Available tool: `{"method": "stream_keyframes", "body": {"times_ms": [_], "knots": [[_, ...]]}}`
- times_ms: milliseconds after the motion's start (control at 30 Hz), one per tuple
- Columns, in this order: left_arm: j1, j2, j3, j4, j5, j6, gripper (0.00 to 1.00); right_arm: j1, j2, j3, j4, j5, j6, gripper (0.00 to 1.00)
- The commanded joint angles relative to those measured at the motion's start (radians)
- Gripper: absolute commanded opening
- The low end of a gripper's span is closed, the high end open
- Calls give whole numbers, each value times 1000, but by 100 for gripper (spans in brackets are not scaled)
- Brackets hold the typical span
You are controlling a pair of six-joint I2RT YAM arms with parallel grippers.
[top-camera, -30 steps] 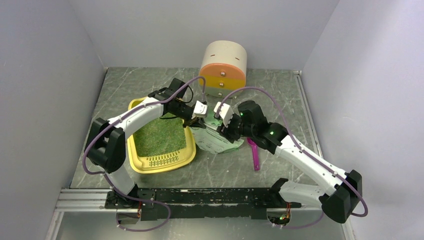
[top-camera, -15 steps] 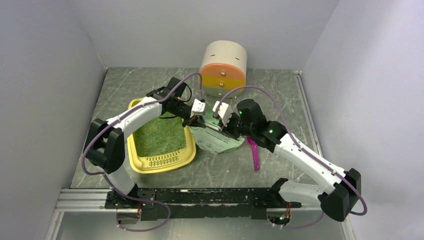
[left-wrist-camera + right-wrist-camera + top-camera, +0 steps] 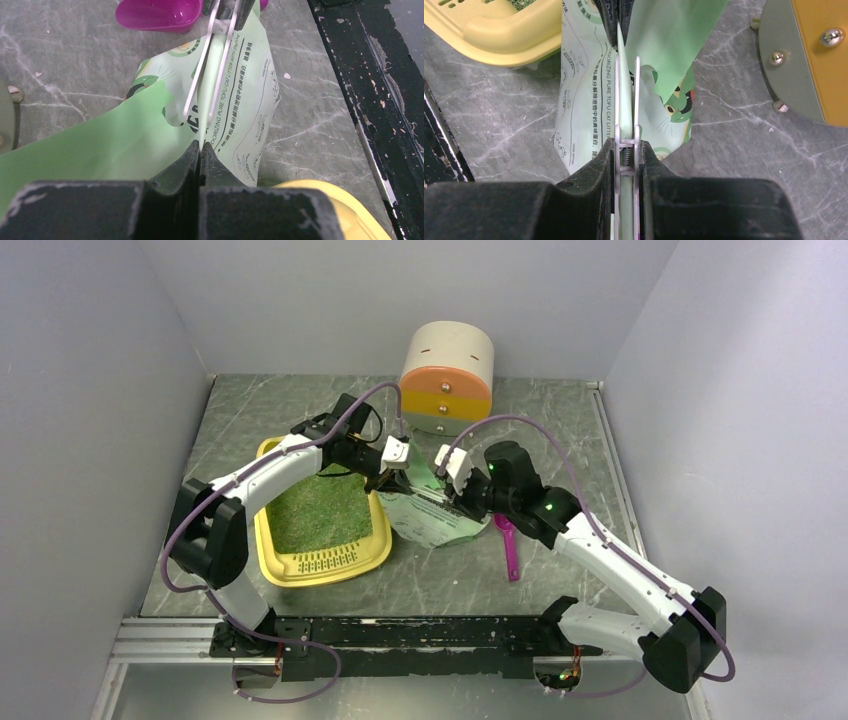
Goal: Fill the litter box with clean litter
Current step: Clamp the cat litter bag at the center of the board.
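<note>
magenta scoop beyond left gripper jaws cut by top edge, litter box only a yellow corner right of them, bag small print unreadable, clip base buried between right gripper jaws

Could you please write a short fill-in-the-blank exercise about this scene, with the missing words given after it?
1. The left gripper is ____ on the top edge of the bag.
2. The right gripper holds a spring clip set over the edge of the same ____.
3. The clean litter lies inside the ____ litter box.
4. The scoop lies on the table, on the robot's ____ side of the bag.

Missing words: shut; bag; yellow; right.
</note>
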Motion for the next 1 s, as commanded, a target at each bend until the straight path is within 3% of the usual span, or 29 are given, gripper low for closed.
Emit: {"method": "stream_keyframes", "body": {"times_ms": [0, 333, 567, 600, 667, 767, 900, 967], "knots": [[17, -56, -3, 56, 58, 5, 5, -19, 13, -33, 25, -28, 36, 12], [17, -61, -11, 63, 56, 2, 5, -18, -32, -56, 70, -18, 97, 53], [17, -64, -8, 57, 49, 5, 5, -19, -88, -6, 66, 32, 125, 60], [17, -69, -11, 64, 45, -1, 8, -19, -101, -5, 66, 42, 136, 62], [17, -82, -20, 86, 45, -20, 25, -18, -129, -8, 76, 73, 160, 67], [17, -107, -41, 133, 53, -55, 30, -19, -195, -35, 106, 151, 212, 69], [18, -147, -71, 219, 54, -126, 50, -20, -282, -95, 157, 283, 334, 77], [19, -181, -115, 318, 38, -196, 52, -20, -317, -119, 168, 359, 420, 81]]}}
